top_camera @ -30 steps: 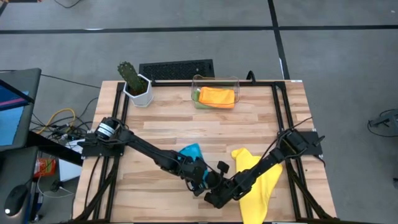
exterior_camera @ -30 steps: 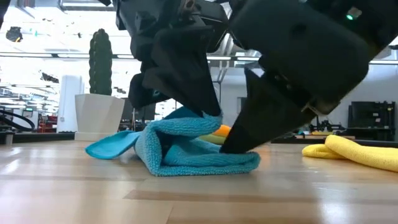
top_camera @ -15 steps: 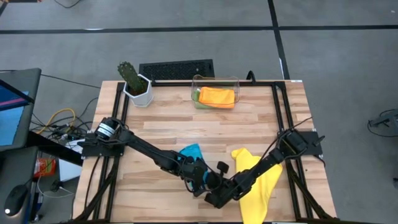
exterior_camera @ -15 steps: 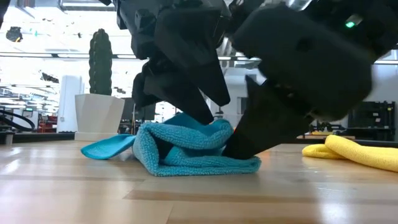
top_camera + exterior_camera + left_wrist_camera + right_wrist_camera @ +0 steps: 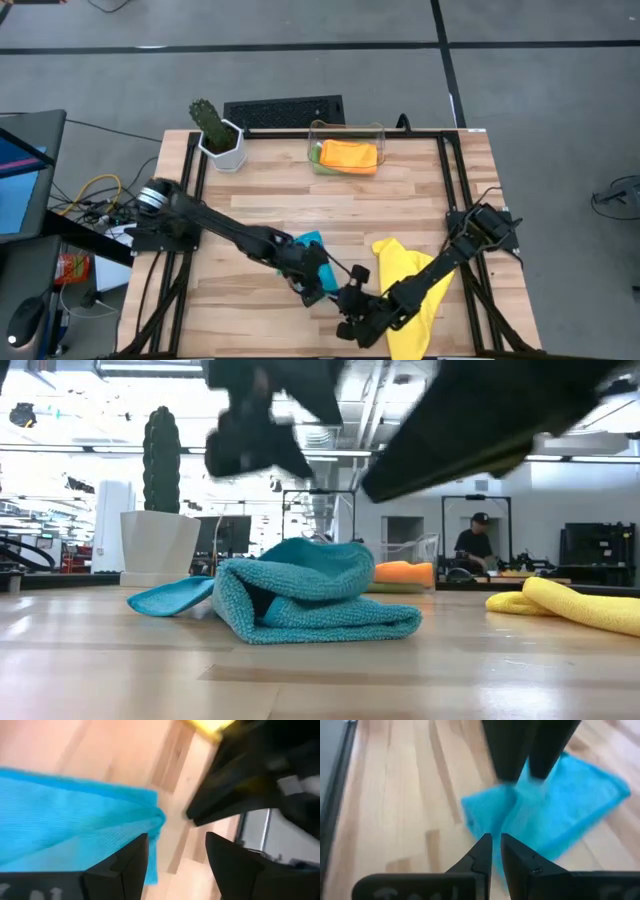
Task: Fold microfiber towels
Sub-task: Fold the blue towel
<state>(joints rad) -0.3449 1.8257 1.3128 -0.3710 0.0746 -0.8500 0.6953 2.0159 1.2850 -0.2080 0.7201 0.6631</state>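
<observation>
Near the front edge of the wooden table [image 5: 300,215], a blue towel [image 5: 300,595] lies in a loose, rumpled fold, one flat corner trailing off to its side. Both grippers hang just above it and neither touches it. The left gripper [image 5: 176,865] has its two fingers spread apart with nothing between them, the towel's edge showing just past them. The right gripper [image 5: 496,855] has its fingers drawn almost together, only a thin gap left, and it grips nothing; the blue cloth sits on the boards beyond its tips.

I count four towels in all. One blue, under the arms. One yellow towel [image 5: 412,272], limp and sprawled on the right side of the table, partly under the right arm. One orange towel [image 5: 349,155], folded into a neat rectangle, lying on top inside the clear bin [image 5: 380,132] at the table's far edge. One green towel [image 5: 315,153], only a sliver of it showing beneath the orange one in that same bin.

One bin, then, and one potted cactus [image 5: 212,125] in a white pot, standing at the far left corner, well apart from the cloths. Two dark arms, both reaching in toward the blue towel from opposite sides. Off in the room behind, one person [image 5: 470,545] sits at a desk.
</observation>
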